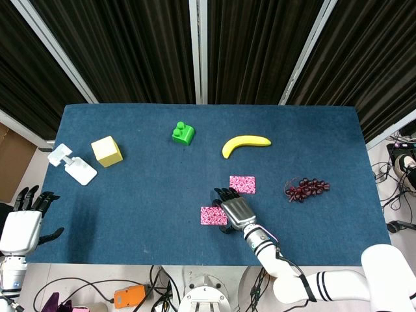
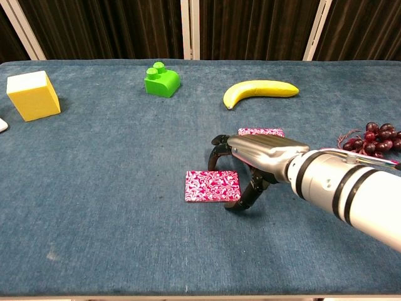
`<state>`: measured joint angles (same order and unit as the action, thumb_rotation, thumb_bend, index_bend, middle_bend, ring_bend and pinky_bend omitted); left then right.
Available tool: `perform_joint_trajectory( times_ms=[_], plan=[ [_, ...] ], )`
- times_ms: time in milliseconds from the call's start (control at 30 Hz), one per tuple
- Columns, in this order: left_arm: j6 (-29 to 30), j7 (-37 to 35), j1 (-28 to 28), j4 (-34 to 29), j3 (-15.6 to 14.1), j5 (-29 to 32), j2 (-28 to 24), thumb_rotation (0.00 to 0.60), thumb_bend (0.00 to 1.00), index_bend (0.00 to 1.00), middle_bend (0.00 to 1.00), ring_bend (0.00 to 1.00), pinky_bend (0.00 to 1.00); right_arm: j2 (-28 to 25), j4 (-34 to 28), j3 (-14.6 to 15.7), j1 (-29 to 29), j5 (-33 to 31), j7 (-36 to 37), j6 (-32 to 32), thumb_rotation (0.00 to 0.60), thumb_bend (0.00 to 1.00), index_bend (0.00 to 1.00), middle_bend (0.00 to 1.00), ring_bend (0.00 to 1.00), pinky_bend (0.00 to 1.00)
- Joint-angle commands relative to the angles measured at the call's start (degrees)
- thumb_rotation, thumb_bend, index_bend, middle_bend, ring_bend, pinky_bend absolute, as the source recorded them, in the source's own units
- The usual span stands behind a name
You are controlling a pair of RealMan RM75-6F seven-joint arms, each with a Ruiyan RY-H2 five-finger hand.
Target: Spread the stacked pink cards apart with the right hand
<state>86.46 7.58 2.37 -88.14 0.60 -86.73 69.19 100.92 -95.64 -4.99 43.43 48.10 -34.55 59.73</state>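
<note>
You have bright, even overhead light in both views; the table point(image 1: 130, 188) reads uniformly blue with no glare. Shadows are soft and short: a small dark patch sits under the right hand point(image 2: 263, 153) in the chest view. Focus is sharp throughout. The head view bows slightly at its edges.

Two pink cards point(image 1: 242, 184) point(image 1: 213, 215), one banana point(image 1: 246, 143), one grape bunch point(image 1: 307, 188), one green brick point(image 1: 183, 133), one yellow cube point(image 1: 106, 151) and one white object point(image 1: 71, 164) on the blue worktop point(image 1: 130, 208).
</note>
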Motion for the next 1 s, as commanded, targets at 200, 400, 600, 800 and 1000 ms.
perform_joint_trajectory(
  times_ms=[200,400,600,800,1000],
  plan=[
    [-0.1,-0.4,0.0,0.4,0.0,0.1,0.1,0.600,0.07,0.25,0.20,0.04,0.02,0.4,0.0,-0.6,0.3,-0.5,-0.9,0.6,0.600,0.40,0.35,0.08,0.00,0.00],
    [-0.1,-0.4,0.0,0.5,0.1,0.1,0.1,0.600,0.07,0.25,0.20,0.04,0.02,0.5,0.0,-0.7,0.5,-0.8,-1.5,0.5,0.600,0.40,0.38,0.08,0.00,0.00],
    [-0.2,-0.4,0.1,0.6,0.1,0.2,0.1,0.600,0.07,0.25,0.20,0.04,0.02,0.7,0.1,-1.0,0.8,-1.4,-2.0,0.4,0.600,0.40,0.39,0.08,0.00,0.00],
    [-0.3,-0.4,0.2,0.7,0.2,0.3,0.1,0.600,0.07,0.25,0.20,0.04,0.02,0.9,0.3,-1.2,0.9,-1.5,-2.1,0.4,0.600,0.40,0.42,0.08,0.00,0.00],
    [-0.3,-0.4,0.2,0.8,0.1,0.4,0.1,0.600,0.07,0.25,0.20,0.04,0.02,0.4,0.0,-1.4,0.7,-0.5,-1.0,0.3,0.600,0.43,0.44,0.09,0.00,0.00]
  ],
)
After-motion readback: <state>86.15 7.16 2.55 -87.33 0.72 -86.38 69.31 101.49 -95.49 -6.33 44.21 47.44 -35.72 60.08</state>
